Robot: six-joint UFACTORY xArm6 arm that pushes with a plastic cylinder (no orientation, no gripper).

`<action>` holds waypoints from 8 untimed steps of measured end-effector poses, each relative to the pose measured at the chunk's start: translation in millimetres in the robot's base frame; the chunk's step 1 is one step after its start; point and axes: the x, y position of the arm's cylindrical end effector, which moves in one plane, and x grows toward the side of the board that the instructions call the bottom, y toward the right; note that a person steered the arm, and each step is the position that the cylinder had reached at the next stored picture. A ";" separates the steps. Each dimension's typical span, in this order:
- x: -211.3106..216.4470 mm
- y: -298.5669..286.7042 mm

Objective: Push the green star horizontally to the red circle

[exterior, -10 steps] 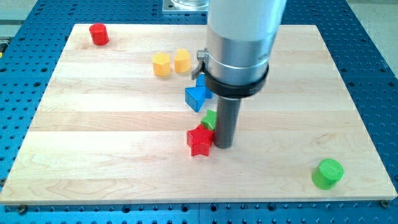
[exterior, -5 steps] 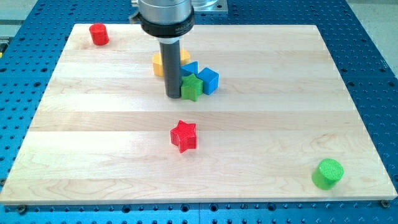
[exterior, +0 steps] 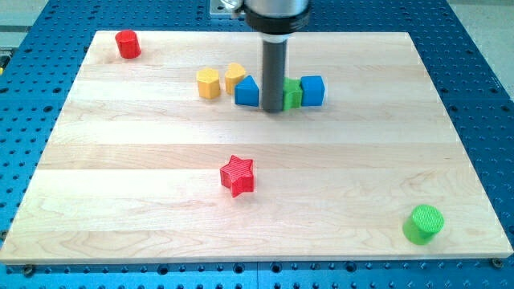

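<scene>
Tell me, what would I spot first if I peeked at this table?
Probably the big dark rod coming down from the view's top, my tip resting in a row of blocks: a blue block on its left, the green star half hidden on its right, then a blue cube. Next, the red star alone mid-board, and the red circle far off top left.

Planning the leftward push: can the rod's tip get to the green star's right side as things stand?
Probably not directly: my tip sits against the green star on its left, and a blue block touches its right side.
</scene>
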 end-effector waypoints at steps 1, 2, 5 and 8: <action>25.9 -11.3; 17.3 20.5; -70.4 19.4; -91.9 26.7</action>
